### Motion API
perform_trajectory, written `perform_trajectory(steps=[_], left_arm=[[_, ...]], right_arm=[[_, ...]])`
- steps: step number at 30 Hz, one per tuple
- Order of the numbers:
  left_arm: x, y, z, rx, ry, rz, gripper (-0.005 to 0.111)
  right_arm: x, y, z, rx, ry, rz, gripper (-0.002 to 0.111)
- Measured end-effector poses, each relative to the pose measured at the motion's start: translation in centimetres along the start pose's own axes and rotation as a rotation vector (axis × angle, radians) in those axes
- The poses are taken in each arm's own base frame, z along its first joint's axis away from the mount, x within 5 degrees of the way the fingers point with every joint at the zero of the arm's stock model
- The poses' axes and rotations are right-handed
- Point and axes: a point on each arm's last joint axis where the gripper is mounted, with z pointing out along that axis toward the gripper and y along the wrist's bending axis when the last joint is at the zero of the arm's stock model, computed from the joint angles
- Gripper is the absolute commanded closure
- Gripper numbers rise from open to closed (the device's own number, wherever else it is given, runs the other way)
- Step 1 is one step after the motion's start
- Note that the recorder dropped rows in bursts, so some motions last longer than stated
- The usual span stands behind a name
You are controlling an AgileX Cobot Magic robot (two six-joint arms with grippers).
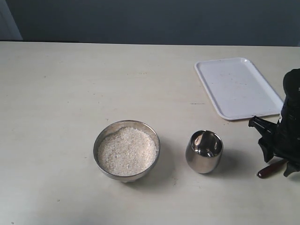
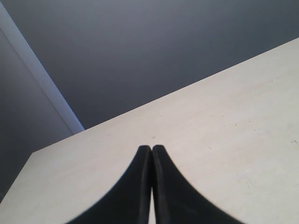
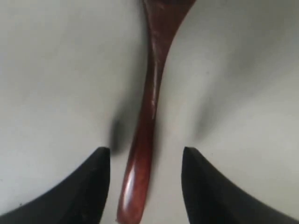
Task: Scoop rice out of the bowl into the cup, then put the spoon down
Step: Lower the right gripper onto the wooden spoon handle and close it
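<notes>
On the pale cream tabletop (image 1: 70,93), before a dark blue-grey wall, the bowl (image 1: 127,123) of rice (image 1: 127,151) stands left of the cup (image 1: 204,157), with a white tray (image 1: 236,86) behind. The right hand (image 3: 145,154), cut off at the exterior view's edge, hides most of the spoon (image 1: 270,169); its fingers (image 3: 91,186) are spread, clear of the handle lying between them. The left hand (image 2: 152,148), seen only by its wrist camera, is clenched on nothing.

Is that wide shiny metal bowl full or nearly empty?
Nearly full: white rice grains reach close to the rim of the round, shallow steel bowl and hide its whole bottom.
</notes>
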Motion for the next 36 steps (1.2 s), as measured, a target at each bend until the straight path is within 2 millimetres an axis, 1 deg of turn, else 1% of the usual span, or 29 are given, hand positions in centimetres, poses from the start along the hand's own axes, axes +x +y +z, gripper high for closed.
perform_trajectory(steps=[6,9,11,13,16,17,20,25,32,36], left_arm=[[0.0,0.0,0.0,0.000,0.000,0.000,0.106],[0.0,0.0,0.0,0.000,0.000,0.000,0.106],[0.0,0.0,0.0,0.000,0.000,0.000,0.106],[0.0,0.0,0.0,0.000,0.000,0.000,0.106],[0.0,0.0,0.0,0.000,0.000,0.000,0.106],[0.0,0.0,0.0,0.000,0.000,0.000,0.106],[0.0,0.0,0.0,0.000,0.000,0.000,0.106],[0.0,0.0,0.0,0.000,0.000,0.000,0.106],[0.0,0.0,0.0,0.000,0.000,0.000,0.106],[0.0,0.0,0.0,0.000,0.000,0.000,0.106]], right_arm=[[0.1,0.3,0.8,-0.006,0.008,0.002,0.062],[0.1,0.3,0.9,0.000,0.013,0.003,0.065],[0.1,0.4,1.0,0.000,0.013,0.003,0.073],[0.0,0.5,1.1,-0.006,0.013,0.004,0.084],[0.1,0.7,1.2,-0.006,0.014,0.001,0.105],[0.1,0.7,1.1,-0.007,0.012,-0.004,0.109],[0.4,0.8,1.1,-0.004,0.007,-0.030,0.109],[0.5,0.8,1.1,0.005,-0.001,-0.145,0.109],[0.6,0.5,1.1,0.040,0.021,-0.391,0.109],[0.6,-0.5,0.2,0.110,0.025,-0.554,0.109]])
